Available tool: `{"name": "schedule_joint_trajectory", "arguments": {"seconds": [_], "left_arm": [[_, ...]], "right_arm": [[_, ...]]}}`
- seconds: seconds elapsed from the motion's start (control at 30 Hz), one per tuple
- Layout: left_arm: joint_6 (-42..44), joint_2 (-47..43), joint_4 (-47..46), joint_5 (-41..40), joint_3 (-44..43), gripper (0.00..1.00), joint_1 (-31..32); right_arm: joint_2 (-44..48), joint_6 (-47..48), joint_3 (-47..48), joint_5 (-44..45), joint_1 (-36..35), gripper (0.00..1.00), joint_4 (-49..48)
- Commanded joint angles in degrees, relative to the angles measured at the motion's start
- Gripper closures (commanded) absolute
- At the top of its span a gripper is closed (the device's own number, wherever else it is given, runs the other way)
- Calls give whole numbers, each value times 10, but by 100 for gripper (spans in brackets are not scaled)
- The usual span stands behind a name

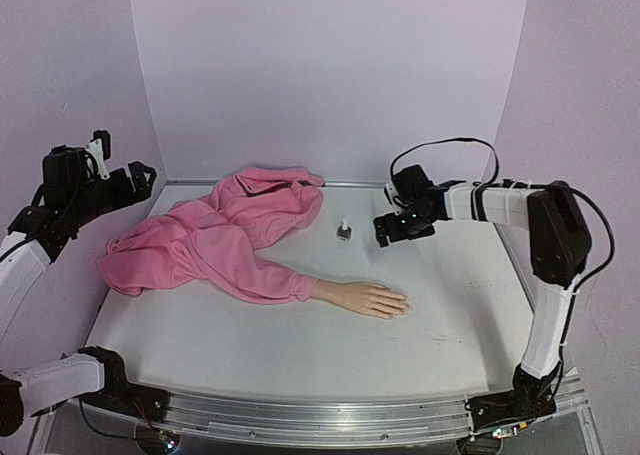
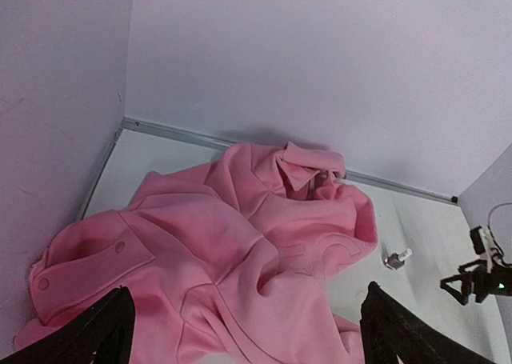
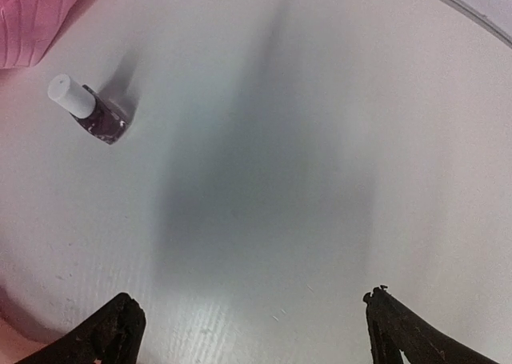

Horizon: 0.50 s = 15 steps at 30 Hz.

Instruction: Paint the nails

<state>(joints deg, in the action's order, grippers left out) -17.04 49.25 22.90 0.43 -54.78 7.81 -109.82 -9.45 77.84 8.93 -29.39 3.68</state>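
Observation:
The mannequin hand (image 1: 365,298) lies palm down on the white table, fingers pointing right, coming out of the sleeve of a pink sweater (image 1: 220,240). Its nails (image 1: 402,304) are too small to tell their colour. A small dark polish bottle with a white cap (image 1: 343,233) stands behind the hand; it also shows in the left wrist view (image 2: 395,259) and the right wrist view (image 3: 92,112). My right gripper (image 1: 395,229) is open and empty just right of the bottle, low over the table (image 3: 250,296). My left gripper (image 1: 140,180) is open and empty, raised at the far left above the sweater (image 2: 248,292).
The sweater (image 2: 240,236) is bunched over the back left of the table (image 1: 300,345). Lilac walls close off the left, back and right sides. A metal rail (image 1: 330,415) runs along the near edge.

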Motion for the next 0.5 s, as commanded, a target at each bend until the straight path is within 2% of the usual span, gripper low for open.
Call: {"name": "schedule_joint_trajectory", "arguments": {"seconds": [0.0, 0.2, 0.47], "left_arm": [[-9, 40, 7, 119, -43, 1, -14], [-6, 101, 15, 200, -74, 1, -3], [22, 142, 15, 227, -98, 1, 49]], "right_arm": [[-96, 16, 105, -61, -32, 4, -18], [-214, 22, 231, -105, -53, 15, -28], [-288, 31, 346, -94, -66, 24, -15]]}}
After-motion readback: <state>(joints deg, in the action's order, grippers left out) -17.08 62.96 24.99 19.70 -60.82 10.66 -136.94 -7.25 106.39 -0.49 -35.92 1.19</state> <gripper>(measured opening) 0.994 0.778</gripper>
